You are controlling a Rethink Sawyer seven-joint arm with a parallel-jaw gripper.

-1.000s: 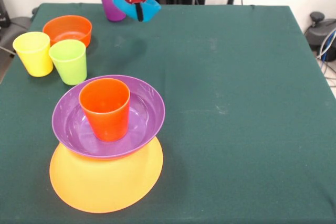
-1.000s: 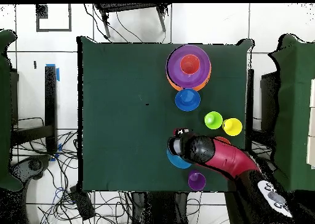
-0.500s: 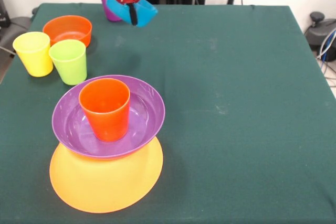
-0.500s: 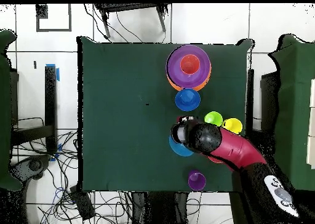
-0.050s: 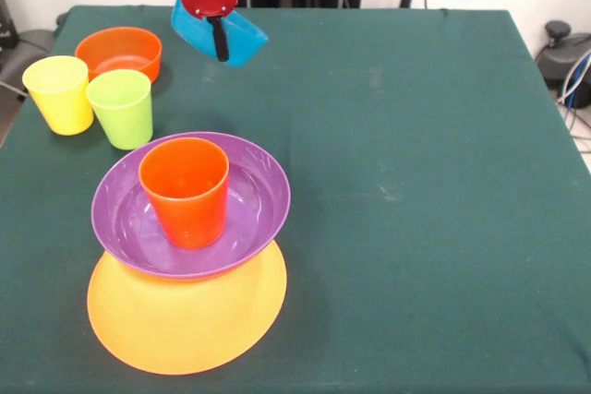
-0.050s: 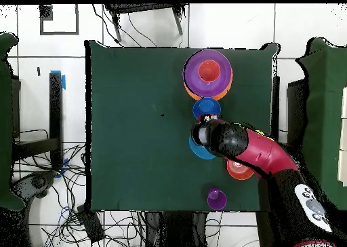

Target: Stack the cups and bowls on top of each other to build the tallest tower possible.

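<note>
The tower stands at the front left: a very large yellow-orange bowl (image 5: 185, 325), a wide purple bowl (image 5: 254, 196) on it, and an orange-red cup (image 5: 185, 193) upright inside that. From above the tower (image 6: 207, 73) lies at the far edge. My gripper (image 5: 222, 48) hangs over the back left of the table, shut on the rim of a tilted light blue bowl (image 5: 238, 41), which is held off the cloth. The overhead view shows the gripper (image 6: 201, 137) with the light blue bowl (image 6: 198, 150) just short of the tower.
A yellow cup (image 5: 58, 94), a lime green cup (image 5: 121, 108) and a small orange bowl (image 5: 118, 51) stand at the left edge. A purple cup (image 6: 217, 198) sits near the robot's side. Only the overhead view shows a dark blue bowl (image 6: 205, 108) beside the tower.
The gripper has carried the light blue bowl away from the purple cup, leftward and nearer the tower. The purple cup is now mostly hidden behind the gripper in the front view.
</note>
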